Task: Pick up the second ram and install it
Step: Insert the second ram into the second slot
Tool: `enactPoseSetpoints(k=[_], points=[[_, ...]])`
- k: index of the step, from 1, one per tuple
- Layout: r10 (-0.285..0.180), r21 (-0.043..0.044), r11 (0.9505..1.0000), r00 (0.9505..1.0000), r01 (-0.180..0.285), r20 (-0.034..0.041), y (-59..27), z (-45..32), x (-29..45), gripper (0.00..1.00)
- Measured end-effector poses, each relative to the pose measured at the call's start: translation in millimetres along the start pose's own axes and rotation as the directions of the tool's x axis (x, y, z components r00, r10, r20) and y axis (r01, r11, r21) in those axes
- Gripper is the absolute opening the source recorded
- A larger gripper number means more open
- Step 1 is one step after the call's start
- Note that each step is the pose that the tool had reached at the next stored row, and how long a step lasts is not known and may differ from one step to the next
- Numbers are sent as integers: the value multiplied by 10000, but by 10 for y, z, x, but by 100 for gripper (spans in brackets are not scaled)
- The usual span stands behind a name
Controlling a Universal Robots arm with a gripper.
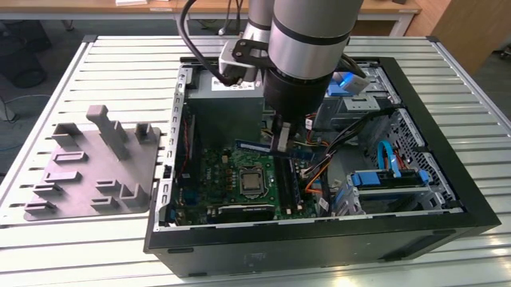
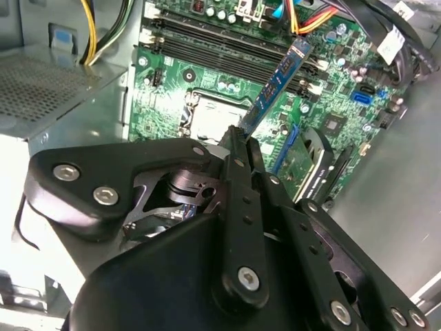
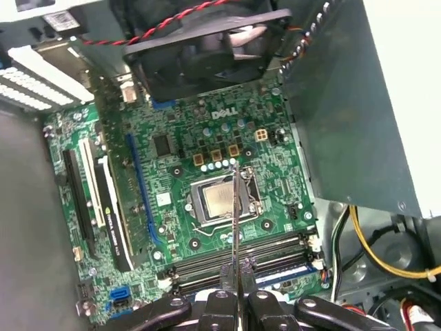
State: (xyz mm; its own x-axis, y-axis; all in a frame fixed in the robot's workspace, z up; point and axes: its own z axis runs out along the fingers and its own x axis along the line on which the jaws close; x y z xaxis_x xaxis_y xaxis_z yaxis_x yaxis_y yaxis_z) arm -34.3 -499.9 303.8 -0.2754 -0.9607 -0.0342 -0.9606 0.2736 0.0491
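Okay, arm (image 1: 307, 36) reaches down into the open computer case (image 1: 471, 197) on the slatted bench (image 1: 119, 54). Jaws are pressed onto the second ram (image 1: 251, 146), pinching it near mid-length. The stick is blue-labelled and held roughly level above the motherboard (image 1: 212, 170), close by the CPU socket (image 1: 252, 179).

In the second wrist view the second ram (image 2: 279, 79) juts out past the black fingertips (image 2: 240, 158), over the green board and the memory slots (image 2: 227, 52). In the first wrist view the second ram (image 3: 234, 207) shows edge-on as a thin line over the CPU socket (image 3: 217, 200) and the memory slots (image 3: 241, 262). It runs across the slots, not along them, and is not seated in a slot.

Grey fixture plate (image 1: 88, 173) with upright posts lies on the bench at the exterior view's left, just beside the case.
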Motion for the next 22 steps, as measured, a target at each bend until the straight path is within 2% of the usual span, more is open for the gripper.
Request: enactPoseSetpoints(k=[6, 12, 16, 22], points=[[804, 26, 9968, 9968, -804, 40, 0, 2, 0, 14], [1549, 48, 9879, 9879, -1549, 81, 0, 6, 0, 14], [2054, 60, 9787, 9786, -2054, 109, 0, 8, 0, 14], [2803, 77, 9598, 9598, -2805, 152, -1, 12, 0, 14]])
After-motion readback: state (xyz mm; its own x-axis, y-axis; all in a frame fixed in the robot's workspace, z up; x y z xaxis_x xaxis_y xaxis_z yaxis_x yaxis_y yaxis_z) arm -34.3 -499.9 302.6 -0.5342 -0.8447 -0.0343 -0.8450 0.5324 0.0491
